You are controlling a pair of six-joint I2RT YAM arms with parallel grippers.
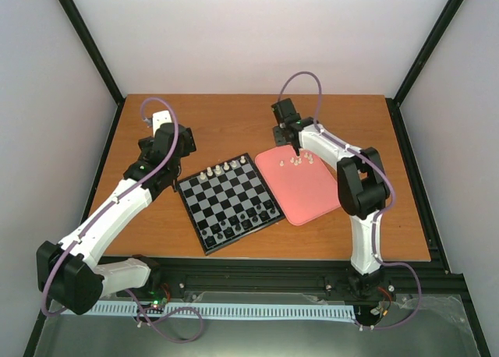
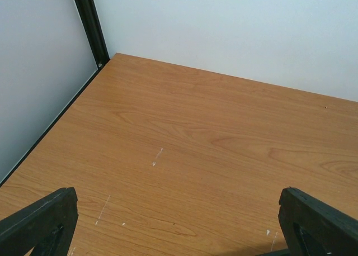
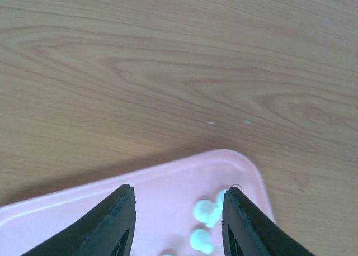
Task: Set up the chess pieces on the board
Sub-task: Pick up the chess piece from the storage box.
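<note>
The chessboard (image 1: 228, 201) lies in the middle of the table. Several white chess pieces (image 1: 226, 168) stand along its far edge, dark pieces (image 1: 248, 219) near its front edge. More white pieces (image 1: 300, 160) sit on the pink tray (image 1: 300, 189). My right gripper (image 1: 295, 150) is open and hangs over the tray's far corner, with nothing between its jaws. In the right wrist view the white pieces (image 3: 205, 211) lie between the open fingers (image 3: 179, 203), close to the right finger. My left gripper (image 1: 160, 143) is open over bare table left of the board.
The left wrist view shows only bare wood (image 2: 184, 155), the black frame post (image 2: 89, 21) and white walls. The pink tray's rounded far corner (image 3: 246, 164) lies just beyond the right gripper's fingertips. Black frame rails border the table.
</note>
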